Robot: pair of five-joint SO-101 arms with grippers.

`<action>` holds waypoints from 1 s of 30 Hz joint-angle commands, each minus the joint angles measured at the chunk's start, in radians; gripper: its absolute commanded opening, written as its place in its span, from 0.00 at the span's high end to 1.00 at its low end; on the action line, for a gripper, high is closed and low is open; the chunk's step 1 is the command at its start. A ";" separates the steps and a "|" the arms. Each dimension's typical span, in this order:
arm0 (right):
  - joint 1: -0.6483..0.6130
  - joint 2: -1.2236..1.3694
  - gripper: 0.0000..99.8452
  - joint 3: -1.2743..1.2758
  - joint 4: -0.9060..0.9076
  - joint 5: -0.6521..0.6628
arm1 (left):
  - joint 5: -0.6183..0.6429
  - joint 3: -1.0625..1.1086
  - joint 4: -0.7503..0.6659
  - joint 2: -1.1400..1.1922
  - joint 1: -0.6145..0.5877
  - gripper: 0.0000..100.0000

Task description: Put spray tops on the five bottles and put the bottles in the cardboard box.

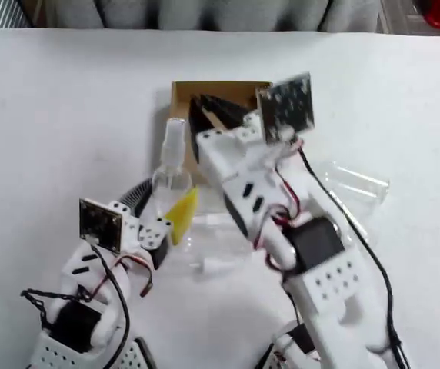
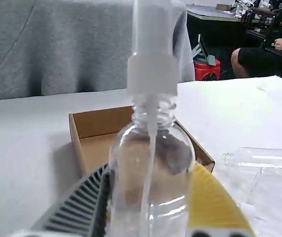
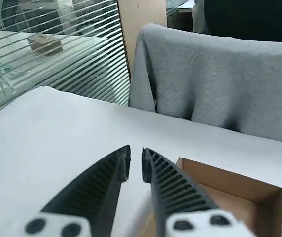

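1. The left gripper (image 1: 165,201), with one black finger and one yellow finger, is clamped around a clear plastic bottle (image 2: 151,163) and holds it upright above the white table (image 1: 66,115).
2. A white spray top (image 2: 151,64) sits on that bottle's neck.
3. The shallow brown cardboard box (image 1: 220,91) lies just beyond the held bottle.
4. The right gripper (image 3: 136,165) hangs over the box's near edge, its black jaws almost together with a thin gap between them, gripping nothing.
5. A second clear bottle without a top (image 1: 355,181) lies on its side, off to the right of the right arm.
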 commanded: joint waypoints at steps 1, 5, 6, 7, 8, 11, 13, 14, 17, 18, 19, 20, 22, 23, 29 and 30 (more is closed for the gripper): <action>0.010 0.091 0.98 -0.170 -0.004 0.012 | -0.011 -0.021 -0.008 -0.015 0.015 0.98; 0.010 0.232 0.98 -0.319 0.013 0.014 | -0.011 -0.021 -0.008 -0.015 0.015 0.98; 0.010 0.268 0.98 -0.350 0.038 0.014 | -0.011 -0.021 -0.008 -0.015 0.015 0.98; 0.010 0.303 0.98 -0.377 0.068 0.014 | -0.011 -0.021 -0.008 -0.015 0.015 0.98; 0.008 0.331 0.98 -0.402 0.108 0.014 | -0.011 -0.021 -0.008 -0.015 0.015 0.98; -0.018 0.384 0.98 -0.470 0.251 0.014 | -0.011 -0.021 -0.009 -0.015 0.015 0.98; -0.039 0.386 0.98 -0.497 0.332 0.011 | -0.011 -0.021 -0.009 -0.015 0.015 0.98; -0.056 0.386 0.98 -0.509 0.367 0.009 | -0.011 -0.021 -0.009 -0.015 0.015 0.98; -0.096 0.374 0.98 -0.557 0.476 0.006 | -0.011 -0.021 -0.009 -0.015 0.015 0.98; -0.113 0.367 0.98 -0.568 0.507 0.006 | -0.011 -0.021 -0.009 -0.015 0.015 0.98; -0.130 0.360 0.98 -0.578 0.532 0.005 | -0.011 -0.021 -0.009 -0.015 0.015 0.98; -0.143 0.351 0.98 -0.586 0.552 0.005 | -0.011 -0.021 -0.009 -0.015 0.015 0.98; -0.163 0.335 0.98 -0.594 0.568 0.005 | -0.011 -0.021 -0.009 -0.015 0.015 0.98; -0.165 0.334 0.98 -0.594 0.568 0.005 | -0.011 -0.021 -0.009 -0.015 0.015 0.98; -0.128 0.326 0.98 -0.588 0.489 0.005 | -0.011 -0.021 -0.009 -0.015 0.015 0.98; -0.122 0.323 0.98 -0.588 0.475 0.005 | -0.011 -0.020 -0.009 -0.015 0.015 0.98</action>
